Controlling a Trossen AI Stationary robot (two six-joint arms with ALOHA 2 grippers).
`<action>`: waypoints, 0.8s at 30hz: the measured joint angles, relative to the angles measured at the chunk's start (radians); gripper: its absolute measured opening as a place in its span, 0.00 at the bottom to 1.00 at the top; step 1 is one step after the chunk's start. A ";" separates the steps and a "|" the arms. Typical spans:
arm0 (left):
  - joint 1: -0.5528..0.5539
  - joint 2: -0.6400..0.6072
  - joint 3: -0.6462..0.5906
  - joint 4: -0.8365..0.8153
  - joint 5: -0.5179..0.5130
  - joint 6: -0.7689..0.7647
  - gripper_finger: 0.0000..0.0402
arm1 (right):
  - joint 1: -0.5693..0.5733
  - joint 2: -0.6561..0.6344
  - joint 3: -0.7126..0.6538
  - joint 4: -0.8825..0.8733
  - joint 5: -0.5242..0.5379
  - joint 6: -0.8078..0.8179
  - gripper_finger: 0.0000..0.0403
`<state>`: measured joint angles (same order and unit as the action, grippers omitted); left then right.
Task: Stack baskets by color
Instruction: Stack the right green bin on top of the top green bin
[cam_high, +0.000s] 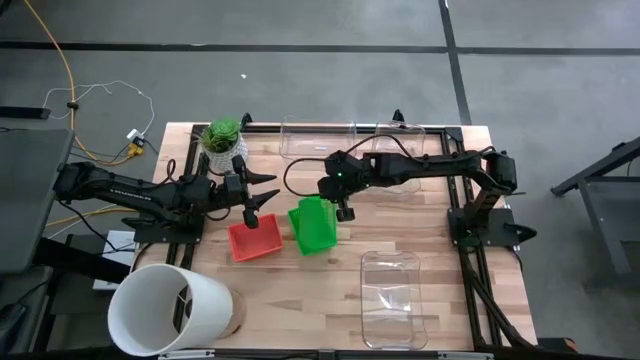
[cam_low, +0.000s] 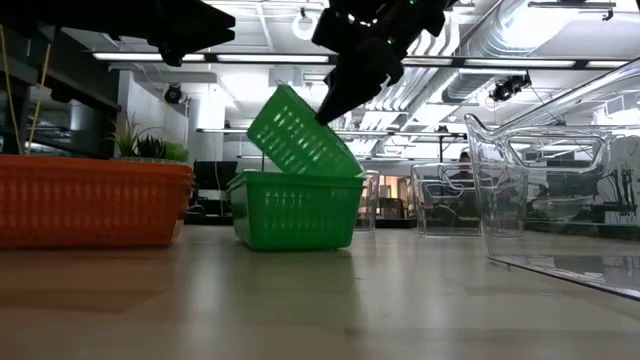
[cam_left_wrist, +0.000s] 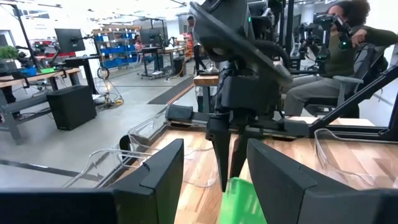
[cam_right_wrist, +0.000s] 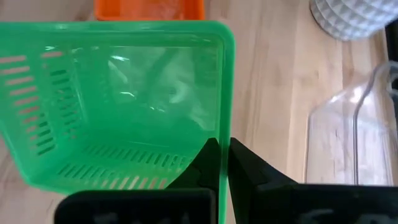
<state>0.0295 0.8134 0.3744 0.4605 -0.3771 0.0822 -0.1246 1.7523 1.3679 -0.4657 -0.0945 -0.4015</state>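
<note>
A green basket (cam_low: 300, 135) hangs tilted, its lower end resting in a second green basket (cam_low: 295, 210) that stands on the table. My right gripper (cam_right_wrist: 224, 168) is shut on the tilted one's rim, at mid table (cam_high: 343, 212). A red basket (cam_high: 255, 240) stands on the table just left of the green pair. My left gripper (cam_high: 265, 192) hovers open above the red basket's far side, pointing level toward the right arm, with nothing between its fingers (cam_left_wrist: 161, 180). My right gripper pinches one side wall of the upper green basket at its rim (cam_right_wrist: 224, 127), one finger inside the basket and one outside. The fingers slant down from the table's right and far side. The basket tilts steeply, its held side up and its lower end in the other green basket.
A clear tub (cam_high: 390, 295) stands near the front right, and two more clear tubs (cam_high: 320, 140) (cam_high: 400, 140) stand along the far edge. A potted plant (cam_high: 222, 138) is at the far left. A big white bucket (cam_high: 170, 310) lies at the front left corner.
</note>
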 joint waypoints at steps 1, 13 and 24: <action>0.000 0.000 0.000 0.000 0.000 0.000 0.41 | 0.000 0.000 0.002 0.000 -0.014 -0.011 0.00; 0.000 0.000 0.000 0.000 0.000 0.000 0.41 | 0.007 0.002 0.005 -0.017 -0.034 -0.078 0.00; 0.000 0.000 0.000 -0.004 0.000 0.000 0.41 | 0.007 0.036 0.005 -0.077 -0.051 -0.135 0.03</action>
<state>0.0294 0.8135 0.3744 0.4564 -0.3771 0.0822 -0.1173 1.7882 1.3731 -0.5423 -0.1458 -0.5362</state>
